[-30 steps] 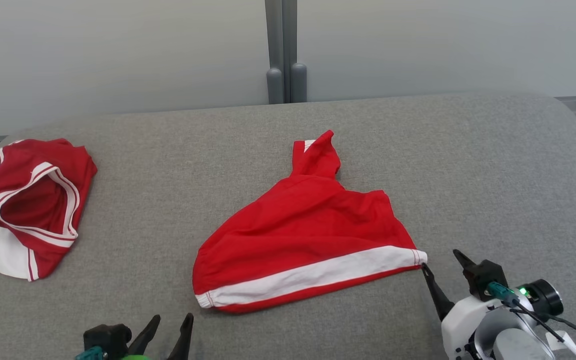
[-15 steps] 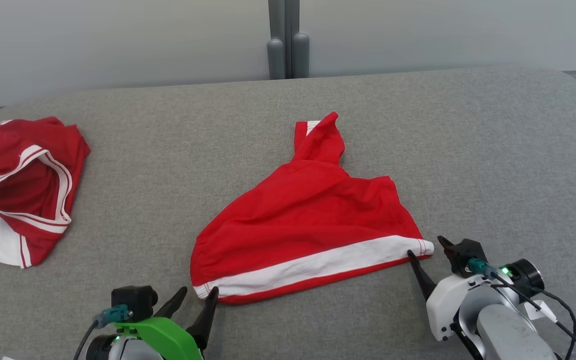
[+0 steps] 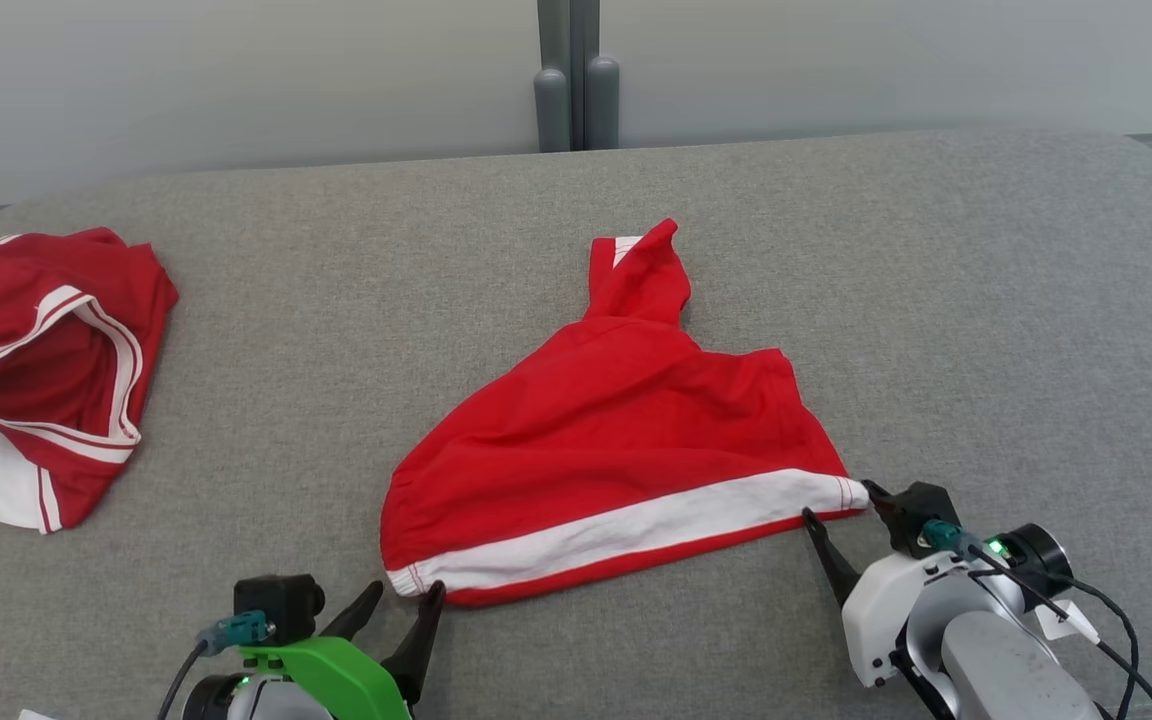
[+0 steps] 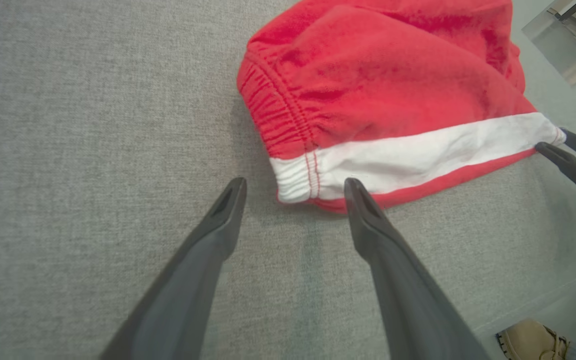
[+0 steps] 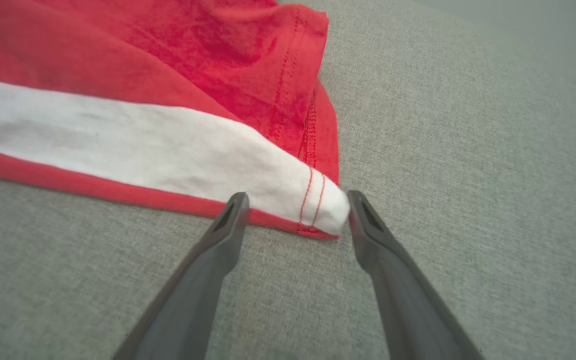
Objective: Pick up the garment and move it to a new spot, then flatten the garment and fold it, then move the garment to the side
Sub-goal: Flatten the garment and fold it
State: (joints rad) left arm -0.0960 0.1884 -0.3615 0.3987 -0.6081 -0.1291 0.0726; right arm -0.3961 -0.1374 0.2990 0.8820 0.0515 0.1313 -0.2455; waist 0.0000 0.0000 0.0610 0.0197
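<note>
The garment (image 3: 616,440), red shorts with a white stripe along the near edge, lies loosely spread in the middle of the grey surface. My left gripper (image 3: 404,597) stands open at its near left corner, the white elastic end (image 4: 295,177) between the fingertips (image 4: 355,192). My right gripper (image 3: 838,500) is open at the near right corner, its fingers either side of the white stitched tip (image 5: 313,205). The garment (image 5: 143,100) rests flat and nothing is clamped. The right gripper's fingers (image 4: 575,160) also reach into the left wrist view.
A second red and white garment (image 3: 41,365) lies bunched at the left edge of the grey cushioned surface (image 3: 986,330). A grey post (image 3: 576,75) stands behind the far edge. A person's tan shoe (image 4: 533,342) is on the floor beside the surface.
Both grippers have moved down and inward to the garment's near corners, so each corner now sits between open fingers. The camera has tipped down a little. The garment has not moved.
</note>
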